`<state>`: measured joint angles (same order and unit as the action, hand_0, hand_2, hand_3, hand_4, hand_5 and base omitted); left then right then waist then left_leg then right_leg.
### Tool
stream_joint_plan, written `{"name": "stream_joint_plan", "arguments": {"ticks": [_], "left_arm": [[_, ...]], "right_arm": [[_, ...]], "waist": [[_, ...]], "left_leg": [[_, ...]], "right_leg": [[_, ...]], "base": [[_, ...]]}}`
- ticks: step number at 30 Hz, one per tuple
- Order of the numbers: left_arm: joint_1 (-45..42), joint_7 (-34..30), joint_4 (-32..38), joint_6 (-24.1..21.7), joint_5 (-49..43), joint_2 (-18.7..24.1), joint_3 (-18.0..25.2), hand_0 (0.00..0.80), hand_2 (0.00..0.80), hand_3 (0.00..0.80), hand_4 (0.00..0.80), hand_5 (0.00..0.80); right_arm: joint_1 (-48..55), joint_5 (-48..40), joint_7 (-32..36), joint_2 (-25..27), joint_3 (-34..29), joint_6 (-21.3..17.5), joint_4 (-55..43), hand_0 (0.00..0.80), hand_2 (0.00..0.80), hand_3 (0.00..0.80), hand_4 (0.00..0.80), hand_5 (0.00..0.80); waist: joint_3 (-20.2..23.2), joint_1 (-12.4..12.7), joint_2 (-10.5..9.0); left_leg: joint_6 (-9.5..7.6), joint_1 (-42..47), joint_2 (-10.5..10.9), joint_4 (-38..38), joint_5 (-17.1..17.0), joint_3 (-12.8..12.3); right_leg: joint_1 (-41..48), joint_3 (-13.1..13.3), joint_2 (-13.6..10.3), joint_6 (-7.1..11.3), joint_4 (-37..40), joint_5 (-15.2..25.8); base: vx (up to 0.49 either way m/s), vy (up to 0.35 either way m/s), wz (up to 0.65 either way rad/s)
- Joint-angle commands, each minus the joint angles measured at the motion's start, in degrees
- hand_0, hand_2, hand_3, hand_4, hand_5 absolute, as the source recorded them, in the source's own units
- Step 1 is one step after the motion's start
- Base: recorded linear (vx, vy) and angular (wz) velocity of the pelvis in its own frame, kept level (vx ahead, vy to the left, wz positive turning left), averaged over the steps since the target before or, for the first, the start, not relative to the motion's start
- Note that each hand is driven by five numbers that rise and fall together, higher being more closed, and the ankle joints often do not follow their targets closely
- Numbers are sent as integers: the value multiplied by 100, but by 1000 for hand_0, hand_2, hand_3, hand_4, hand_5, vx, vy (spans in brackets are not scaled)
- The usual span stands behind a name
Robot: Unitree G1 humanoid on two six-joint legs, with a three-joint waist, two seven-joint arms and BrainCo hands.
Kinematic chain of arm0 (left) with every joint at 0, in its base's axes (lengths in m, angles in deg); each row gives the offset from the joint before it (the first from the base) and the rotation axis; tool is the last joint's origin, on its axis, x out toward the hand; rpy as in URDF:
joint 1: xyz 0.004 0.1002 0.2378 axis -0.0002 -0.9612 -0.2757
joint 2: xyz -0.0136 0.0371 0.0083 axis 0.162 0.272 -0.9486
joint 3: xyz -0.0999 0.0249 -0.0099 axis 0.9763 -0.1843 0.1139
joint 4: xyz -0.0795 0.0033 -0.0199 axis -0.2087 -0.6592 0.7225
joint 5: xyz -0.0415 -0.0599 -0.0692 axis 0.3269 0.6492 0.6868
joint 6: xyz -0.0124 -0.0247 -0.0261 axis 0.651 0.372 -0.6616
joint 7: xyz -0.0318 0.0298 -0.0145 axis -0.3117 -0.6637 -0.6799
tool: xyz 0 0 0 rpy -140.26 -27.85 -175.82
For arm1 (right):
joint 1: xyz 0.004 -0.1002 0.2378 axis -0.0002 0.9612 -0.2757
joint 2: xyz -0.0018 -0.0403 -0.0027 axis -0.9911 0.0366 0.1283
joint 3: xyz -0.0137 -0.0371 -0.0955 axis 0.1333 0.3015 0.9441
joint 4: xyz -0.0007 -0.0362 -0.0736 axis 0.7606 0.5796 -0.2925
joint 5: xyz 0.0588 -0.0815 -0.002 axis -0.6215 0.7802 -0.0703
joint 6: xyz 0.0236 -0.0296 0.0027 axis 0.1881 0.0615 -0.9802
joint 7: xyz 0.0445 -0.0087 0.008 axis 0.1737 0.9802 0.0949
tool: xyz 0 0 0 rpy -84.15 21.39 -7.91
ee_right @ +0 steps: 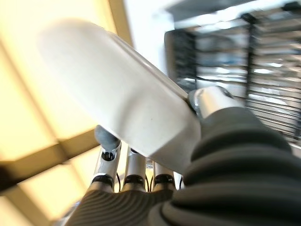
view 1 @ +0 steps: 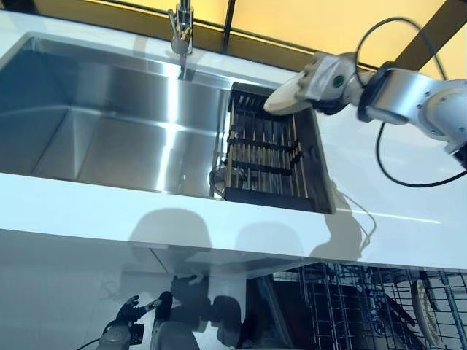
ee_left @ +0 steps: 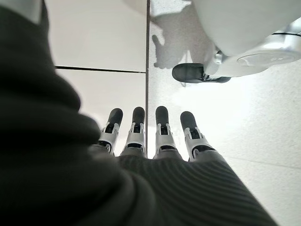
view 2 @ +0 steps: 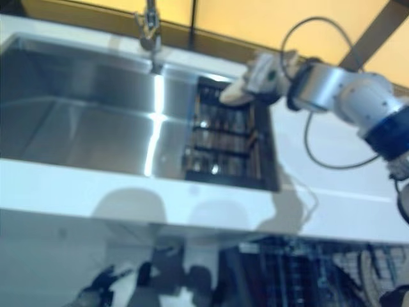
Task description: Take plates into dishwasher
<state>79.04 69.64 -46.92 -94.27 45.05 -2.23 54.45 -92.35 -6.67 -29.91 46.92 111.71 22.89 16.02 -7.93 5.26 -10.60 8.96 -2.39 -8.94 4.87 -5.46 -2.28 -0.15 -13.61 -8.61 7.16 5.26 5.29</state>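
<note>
A white plate (view 1: 287, 97) hangs tilted over the far end of the dark dish rack (view 1: 266, 149) that sits in the right end of the sink. My right hand (view 1: 328, 79) is shut on the plate: in the right wrist view the thumb (ee_right: 214, 100) presses on the plate (ee_right: 117, 99) and the fingers (ee_right: 107, 139) curl beneath it. The rack's slots below look bare. My left hand (view 1: 131, 311) hangs low in front of the counter, fingers (ee_left: 162, 132) straight and holding nothing.
The steel sink (view 1: 109, 124) with its faucet (view 1: 182, 29) spans the left. White counter (view 1: 394, 211) runs in front and to the right. Below at the right, the dishwasher's wire rack (view 1: 350, 306) is pulled out, with a plate (view 1: 425, 310) standing in it.
</note>
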Motion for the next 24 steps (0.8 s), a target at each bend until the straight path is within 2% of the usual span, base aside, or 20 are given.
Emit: {"name": "stream_joint_plan", "arguments": {"ticks": [1, 4, 9, 12, 16, 20, 24], "left_arm": [[210, -1, -347, -50, -328, 34, -115, 0, 0, 0, 0, 0], [124, -82, -408, -3, -432, -51, -166, 0, 0, 0, 0, 0], [1, -228, -440, -4, -709, -82, -228, 0, 0, 0, 0, 0], [-43, -343, -447, -5, -827, -58, -197, 0, 0, 0, 0, 0], [-48, -419, -457, -32, -934, -68, -164, 0, 0, 0, 0, 0], [7, -466, -438, -53, -986, -84, -228, 0, 0, 0, 0, 0], [106, -495, -447, 0, -973, -74, -287, 0, 0, 0, 0, 0]], "right_arm": [[-721, -726, -184, 571, -223, 915, 484, 800, 800, 800, 800, 800], [-423, -1567, -253, 941, -569, 1250, 522, 800, 800, 800, 800, 800], [169, -2556, -304, 1457, -1165, 1698, 617, 800, 800, 800, 800, 800], [986, -3345, -289, 1889, -1953, 1741, 691, 800, 800, 800, 800, 800], [1824, -4009, -167, 2154, -2785, 1776, 726, 800, 800, 800, 800, 800], [3062, -4741, 5, 2283, -4012, 1749, 905, 800, 800, 800, 800, 800], [4066, -5084, 212, 2288, -4944, 1637, 996, 800, 800, 800, 800, 800]], "waist": [[334, -132, -3], [536, -350, 123], [624, -561, 254], [661, -790, 337], [663, -1015, 387], [647, -1288, 414], [642, -1480, 420]], "left_leg": [[-332, 371, 188, 13, 468, -219], [-302, 572, 115, 13, 532, -428], [-274, 748, 47, 13, 585, -629], [-245, 844, -18, 13, 598, -799], [-229, 968, -74, 13, 631, -986], [-214, 1100, -132, 13, 671, -1228], [-204, 1199, -175, 13, 706, -1407]], "right_leg": [[277, 71, -99, 318, -26, -165], [294, 274, -82, 353, -26, -163], [309, 508, -64, 383, -26, -159], [253, 712, -33, 417, -26, -122], [217, 881, -16, 431, -26, -90], [159, 1098, 32, 438, -26, -59], [109, 1231, 62, 427, -26, -40]], "base": [[58, 13, -26], [69, 20, -31], [35, 20, -34], [15, -19, -25], [21, -25, -25], [8, -38, -29], [14, -39, -29]]}}
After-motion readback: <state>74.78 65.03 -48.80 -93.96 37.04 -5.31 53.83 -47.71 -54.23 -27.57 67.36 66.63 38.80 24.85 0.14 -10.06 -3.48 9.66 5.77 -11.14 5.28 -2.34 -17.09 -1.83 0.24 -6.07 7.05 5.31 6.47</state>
